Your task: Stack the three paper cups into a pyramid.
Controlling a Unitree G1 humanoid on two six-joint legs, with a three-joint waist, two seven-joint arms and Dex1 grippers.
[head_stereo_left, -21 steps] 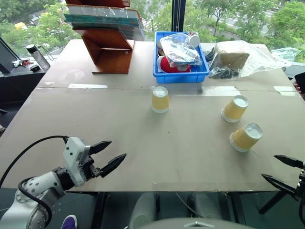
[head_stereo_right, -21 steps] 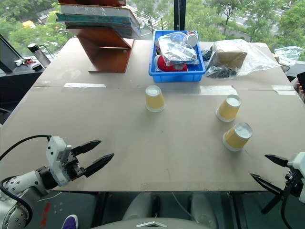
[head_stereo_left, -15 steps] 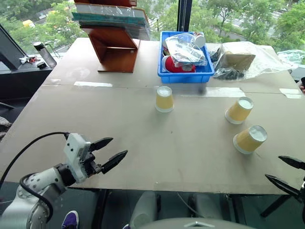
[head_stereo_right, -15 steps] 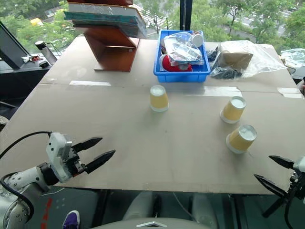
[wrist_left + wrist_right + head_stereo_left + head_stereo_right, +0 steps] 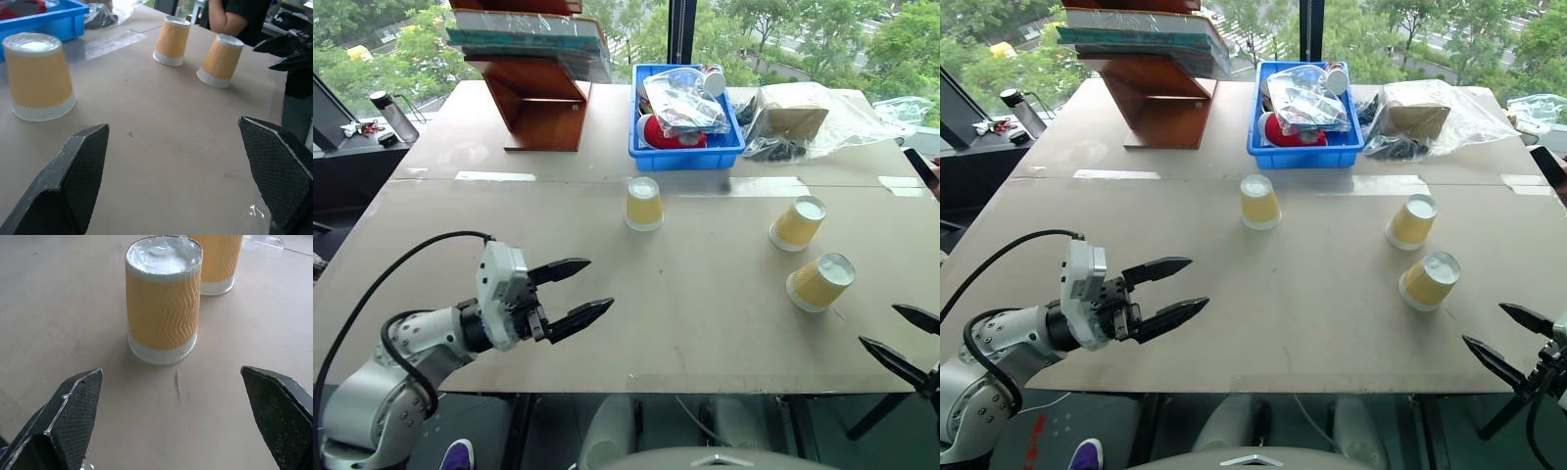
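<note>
Left gripper (image 5: 576, 292): fingers spread, empty, now farther in over the table (image 5: 460, 245) than a moment ago, well short of the blue bin (image 5: 685, 152). Right gripper (image 5: 906, 338): spread, empty, at the table's near edge, about where it was. Three paper cups, all upside down, unmoved: middle cup (image 5: 643, 204) just in front of the blue bin; far right cup (image 5: 797, 223) and near right cup (image 5: 819, 282) close together, to the bin's right and nearer. Blue bin: clear plastic bags, something red. Left wrist view: person's arm (image 5: 230, 19) beyond the cups.
</note>
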